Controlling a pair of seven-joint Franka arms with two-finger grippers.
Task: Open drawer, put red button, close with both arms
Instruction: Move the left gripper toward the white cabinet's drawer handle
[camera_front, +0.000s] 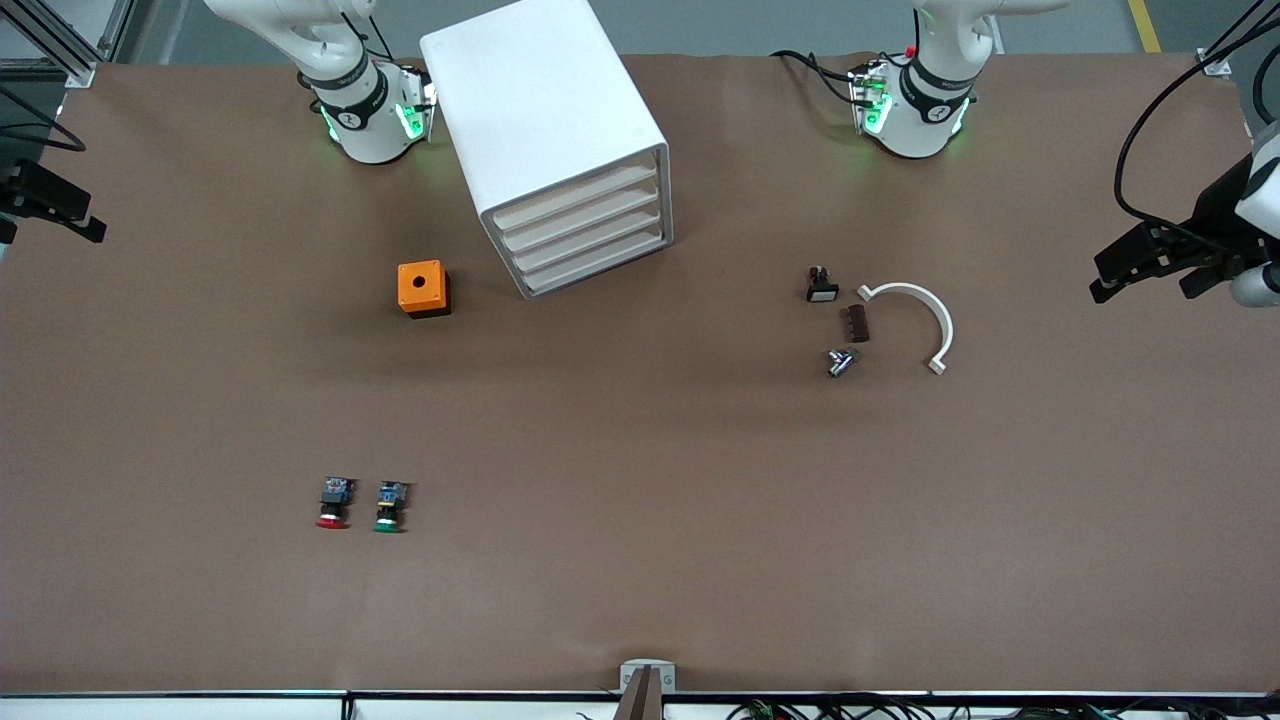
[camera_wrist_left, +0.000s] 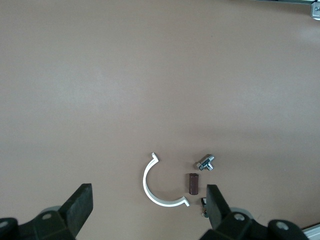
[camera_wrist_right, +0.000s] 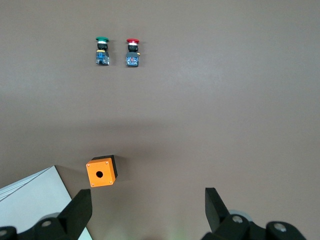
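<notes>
Your red button (camera_front: 332, 504) lies on its side on the brown table (camera_front: 640, 560), toward the right arm's end and much nearer the front camera than the white drawer cabinet (camera_front: 560, 150); just beside it sits the green-capped button (camera_front: 390, 506), close but apart, so you must not mix the two. The orange box (camera_front: 424, 288) with a hole stands between them and the cabinet; all four drawers look closed, so nothing of the task appears done yet.

You should expect the button to be light and rigid, a hard plastic part; its round cap is likely to roll or slip, so take hold across the squarer black body or the blue-grey rear block, not the cap; it will probably skid if you nudge it before closing. Keep the fingers clear of its green neighbour when you come down.

The right gripper (camera_wrist_right: 147, 207) hangs high over the table near the orange box, its fingers spread wide with nothing between them; the left gripper (camera_wrist_left: 149, 205) hovers at the left arm's end, also spread and empty, waiting above the white curved clip (camera_wrist_left: 157, 184), the small brown block (camera_wrist_left: 193, 183) and the little metal fitting (camera_wrist_left: 205, 163); a small black switch (camera_front: 821, 284) lies beside them, toward the cabinet.
</notes>
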